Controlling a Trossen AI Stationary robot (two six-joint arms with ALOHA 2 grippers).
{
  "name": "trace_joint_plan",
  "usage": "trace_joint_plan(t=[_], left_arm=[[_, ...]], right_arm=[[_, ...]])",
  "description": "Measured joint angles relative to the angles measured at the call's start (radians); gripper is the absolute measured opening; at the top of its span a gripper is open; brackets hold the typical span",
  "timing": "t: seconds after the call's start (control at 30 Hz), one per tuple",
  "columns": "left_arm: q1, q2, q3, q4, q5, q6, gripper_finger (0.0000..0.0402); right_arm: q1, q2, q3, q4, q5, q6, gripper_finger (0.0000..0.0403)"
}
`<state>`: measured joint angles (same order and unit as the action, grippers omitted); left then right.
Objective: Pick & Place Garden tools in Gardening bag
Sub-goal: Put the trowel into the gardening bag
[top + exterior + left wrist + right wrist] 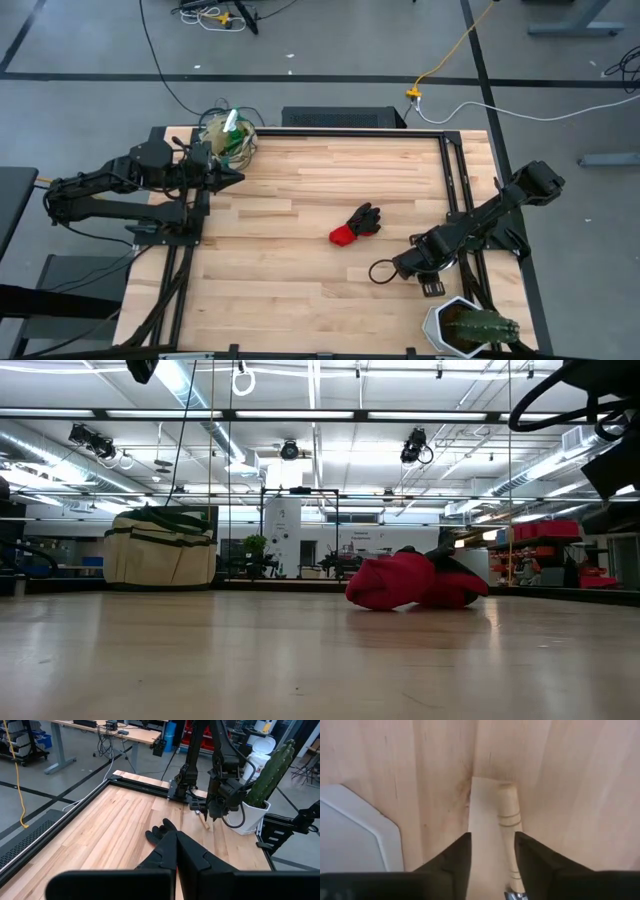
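1. The gardening bag (228,137) is located at the table's 11 o'clock corner, with a green spray bottle (231,122) standing in it.
2. The red-and-black glove (356,224) is found lying near the table's centre.
3. The left gripper (236,177) is held clenched and empty, just beside the bag at its 6 o'clock.
4. The right gripper (492,852) is seen released, fingers parted around a wooden-handled trowel (509,827) lying on the table (300,290) at 4 o'clock, near the white pot (450,322).
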<state>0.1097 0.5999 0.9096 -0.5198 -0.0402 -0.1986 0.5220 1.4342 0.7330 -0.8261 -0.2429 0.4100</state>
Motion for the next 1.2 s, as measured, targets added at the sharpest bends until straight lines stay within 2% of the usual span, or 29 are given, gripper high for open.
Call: trace_joint_plan(t=[0.13, 0.3, 0.7, 0.87, 1.2], left_arm=[[0.0, 0.0, 0.0, 0.0, 0.0, 0.0, 0.0014], [0.0, 0.0, 0.0, 0.0, 0.0, 0.0, 0.001], [0.0, 0.0, 0.0, 0.0, -0.012, 0.0, 0.0015], [0.0, 0.0, 0.0, 0.0, -0.012, 0.0, 0.0005], [0.0, 0.0, 0.0, 0.0, -0.019, 0.0, 0.0018]], right_arm=[[0.0, 0.0, 0.0, 0.002, 0.042, -0.004, 0.0185], [0.008, 0.0, 0.0, 0.026, 0.078, -0.034, 0.0201], [0.118, 0.0, 0.0, 0.048, 0.197, -0.026, 0.0193], [0.16, 0.0, 0.0, 0.048, 0.263, -0.013, 0.0188], [0.171, 0.001, -0.052, 0.055, 0.261, 0.045, 0.0185]])
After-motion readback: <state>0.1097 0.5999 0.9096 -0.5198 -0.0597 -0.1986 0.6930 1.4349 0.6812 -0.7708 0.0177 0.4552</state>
